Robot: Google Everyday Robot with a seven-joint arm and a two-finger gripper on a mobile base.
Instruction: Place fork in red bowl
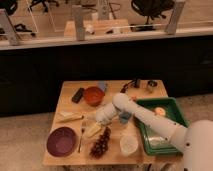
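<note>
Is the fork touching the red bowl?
Apart: camera view shows the fork beside the purple dish, the red bowl farther back, the gripper hovering between them.
</note>
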